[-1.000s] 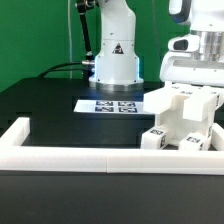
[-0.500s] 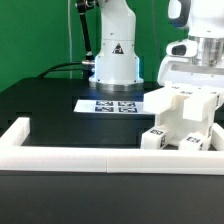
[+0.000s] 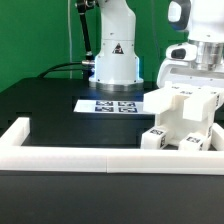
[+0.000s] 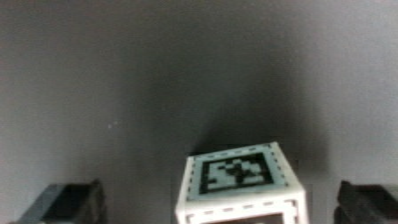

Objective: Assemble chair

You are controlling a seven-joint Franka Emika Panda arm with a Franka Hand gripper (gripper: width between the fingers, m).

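Note:
The chair is a chunky white stack of blocky pieces with small black-and-white tags, standing at the exterior view's right, just behind the white rail. My gripper hangs low at its far side. In the wrist view a white tagged piece of the chair lies between my two dark fingers, and my gripper straddles it. A gap shows on each side of the piece, so the jaws are open and touch nothing.
The marker board lies flat on the black table in front of the arm's white base. A long low white border rail runs along the table's front and turns up its left side. A green wall stands behind.
The hand has sunk slightly toward the table. The chair pieces have not moved.

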